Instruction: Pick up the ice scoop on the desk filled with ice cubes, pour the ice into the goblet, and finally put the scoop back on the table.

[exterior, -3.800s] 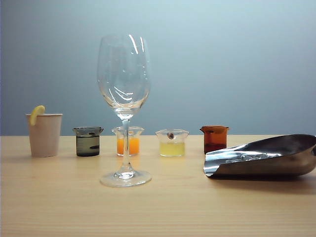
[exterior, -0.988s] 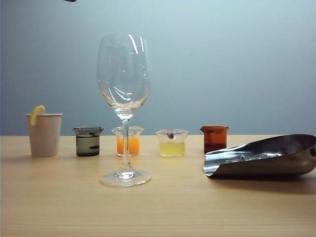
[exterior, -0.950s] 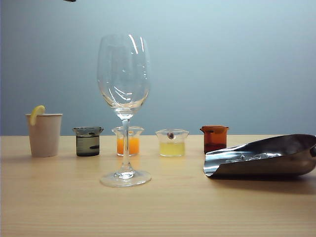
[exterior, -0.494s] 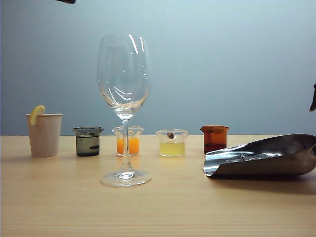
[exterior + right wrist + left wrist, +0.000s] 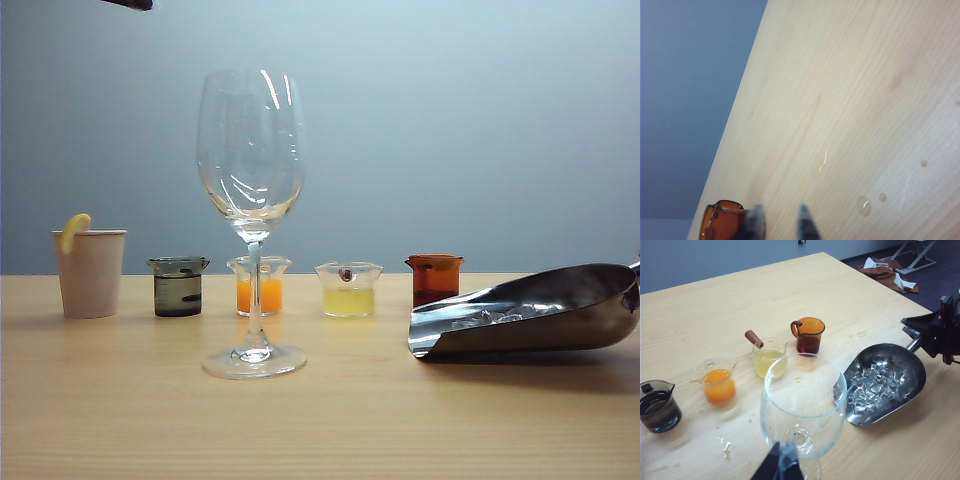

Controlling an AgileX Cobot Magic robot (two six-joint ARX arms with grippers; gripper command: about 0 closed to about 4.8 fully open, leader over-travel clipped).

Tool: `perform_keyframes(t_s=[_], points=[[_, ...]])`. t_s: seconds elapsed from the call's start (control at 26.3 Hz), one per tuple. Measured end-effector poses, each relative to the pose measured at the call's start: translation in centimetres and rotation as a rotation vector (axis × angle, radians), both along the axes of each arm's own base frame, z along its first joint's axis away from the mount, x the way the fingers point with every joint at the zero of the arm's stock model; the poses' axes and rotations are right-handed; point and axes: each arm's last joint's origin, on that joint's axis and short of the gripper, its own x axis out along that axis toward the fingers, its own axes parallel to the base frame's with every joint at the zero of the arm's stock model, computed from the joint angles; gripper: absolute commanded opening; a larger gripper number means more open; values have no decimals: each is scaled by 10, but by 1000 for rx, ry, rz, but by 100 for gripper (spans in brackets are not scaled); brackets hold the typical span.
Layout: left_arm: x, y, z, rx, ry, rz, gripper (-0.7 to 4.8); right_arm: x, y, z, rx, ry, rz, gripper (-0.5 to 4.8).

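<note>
My right gripper [image 5: 780, 221] is almost wholly cut off in the exterior view. The left wrist view alone shows it at the handle end of the ice scoop [image 5: 885, 382], low over the table [image 5: 740, 300]. My right fingers stand narrow, with only their blurred tips and an amber beaker [image 5: 720, 220] in my own camera. I cannot tell whether they clamp the handle. The ice cubes [image 5: 872, 385] lie in the trough. My left gripper [image 5: 782, 467] hangs high to the left of the goblet [image 5: 802, 405], its tips close together and too blurred to judge.
</note>
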Motion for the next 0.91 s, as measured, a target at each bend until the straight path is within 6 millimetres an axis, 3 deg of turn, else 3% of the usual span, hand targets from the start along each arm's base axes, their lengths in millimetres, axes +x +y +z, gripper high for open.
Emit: perform_keyframes(t_s=[0.04,0.15,0.68,0.91], points=[[0,0,0,0,0,0,-5,0,0,0,1,0,0,79],[0,0,0,1,0,0,-5,0,0,-1,3,7,-1,-8],[0,0,0,0,0,0,-5,-1,-2,-5,126,49,-21,-9],[0,0,0,0,0,0,-5,1,-3,4,250,-40,-15,-9]])
